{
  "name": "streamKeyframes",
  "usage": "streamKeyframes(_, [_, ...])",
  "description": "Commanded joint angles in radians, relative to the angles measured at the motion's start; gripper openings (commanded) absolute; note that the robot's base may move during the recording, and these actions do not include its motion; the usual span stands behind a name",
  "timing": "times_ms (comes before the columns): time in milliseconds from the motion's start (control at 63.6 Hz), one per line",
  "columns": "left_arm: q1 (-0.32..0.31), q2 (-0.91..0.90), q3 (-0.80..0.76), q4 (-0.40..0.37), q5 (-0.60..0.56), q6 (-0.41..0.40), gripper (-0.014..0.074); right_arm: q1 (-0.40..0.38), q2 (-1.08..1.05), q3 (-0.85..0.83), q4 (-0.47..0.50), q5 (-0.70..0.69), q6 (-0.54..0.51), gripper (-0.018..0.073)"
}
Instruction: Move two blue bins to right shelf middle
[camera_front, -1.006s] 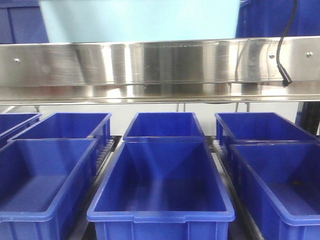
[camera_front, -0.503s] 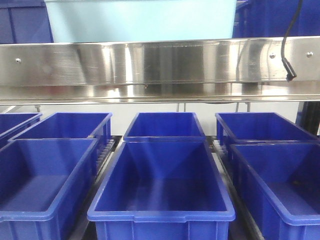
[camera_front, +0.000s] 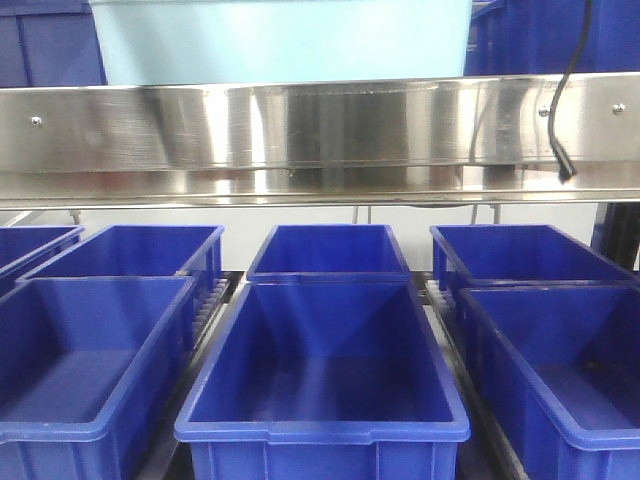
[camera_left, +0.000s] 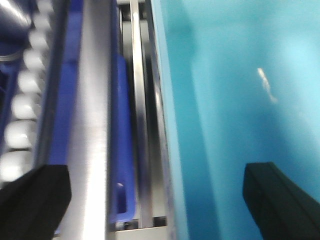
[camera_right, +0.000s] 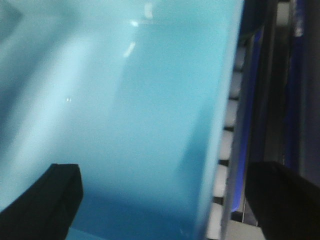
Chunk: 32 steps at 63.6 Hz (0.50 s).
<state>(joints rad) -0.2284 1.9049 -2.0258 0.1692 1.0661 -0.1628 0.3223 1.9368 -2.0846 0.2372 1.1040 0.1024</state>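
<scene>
Stainless shelf rail (camera_front: 320, 125) is crossing the front view, the light-blue bin (camera_front: 280, 40) sitting on the level above it. Left gripper (camera_left: 157, 195) and right gripper (camera_right: 165, 195) are both gaping wide, holding nothing, each straddling a side wall of that bin; closing unevenly risks tipping it against the rail or snagging the black cable (camera_front: 570, 100). Since half a second ago the bin is sitting unmoved, while the cable end is hanging lower and further left

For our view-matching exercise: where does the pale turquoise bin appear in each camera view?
Front: pale turquoise bin at top centre, above the steel shelf rail.
Left wrist: bin fills the right half.
Right wrist: bin fills left and centre.
Shared landmark: white rollers.
</scene>
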Motion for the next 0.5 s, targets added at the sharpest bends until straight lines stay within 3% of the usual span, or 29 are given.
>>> streamKeyframes(0, [-0.004, 0.019, -0.001, -0.002, 0.025, 0.005, 0.0605, 0.010, 0.019, -0.009, 0.011, -0.003, -0.007, 0.0568])
streamKeyframes(189, [-0.004, 0.058, -0.001, -0.038, 0.047, 0.005, 0.0605, 0.021, 0.065, -0.007, 0.012, 0.002, -0.007, 0.0568])
streamKeyframes(283, [-0.004, 0.067, -0.001, -0.055, 0.054, 0.005, 0.0595, 0.021, 0.069, -0.007, 0.012, 0.002, -0.007, 0.0526])
streamKeyframes(393, [-0.004, 0.069, -0.001, -0.063, 0.052, 0.005, 0.0547, 0.021, 0.069, -0.007, 0.012, -0.005, -0.007, 0.0386])
streamKeyframes(487, [-0.004, 0.069, -0.001, -0.063, 0.052, 0.005, 0.0421, 0.021, 0.069, -0.007, 0.012, -0.005, -0.007, 0.0219])
